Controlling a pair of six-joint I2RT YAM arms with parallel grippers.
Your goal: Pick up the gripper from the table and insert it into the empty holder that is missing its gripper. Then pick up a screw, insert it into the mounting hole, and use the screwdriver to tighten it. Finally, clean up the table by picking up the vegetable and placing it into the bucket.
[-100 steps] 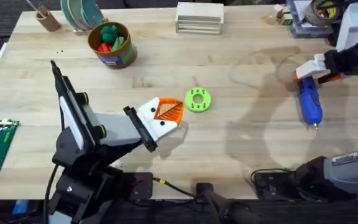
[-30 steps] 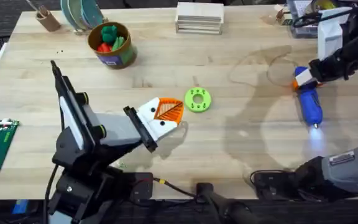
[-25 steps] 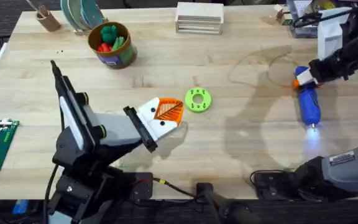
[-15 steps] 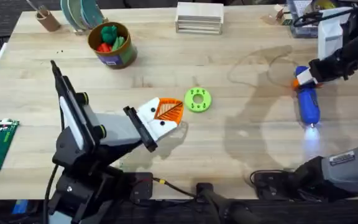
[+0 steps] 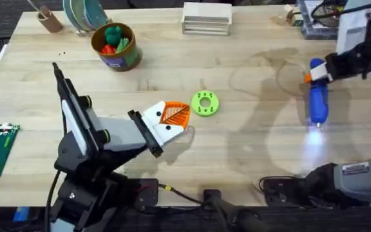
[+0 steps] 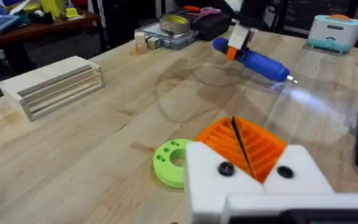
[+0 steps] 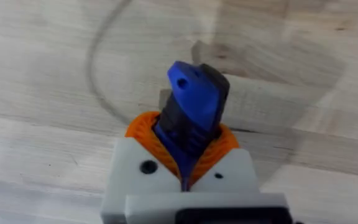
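Near the right edge of the bench, the right gripper pinches the screwdriver by its top end. In the right wrist view its orange pads press on both sides of the blue body. The tool looks lifted, with its thin tip pointing down toward the front edge and a small light glowing on the wood under it.

Close to the middle of the bench, the left gripper rests low with its orange pads pressed flat together, holding nothing I can see. Both white fingers have an orange pad on, so the holder looks filled. A lime-green ring lies just beside them.

Toward the far left corner stands the bucket, and the vegetable already sits inside it.

My guess is that the screw-tightening step is in hand. Next, the tip must be lined up with a screw head on the left gripper's finger. That needs a slow, careful move across the bench, keeping the tool steady.
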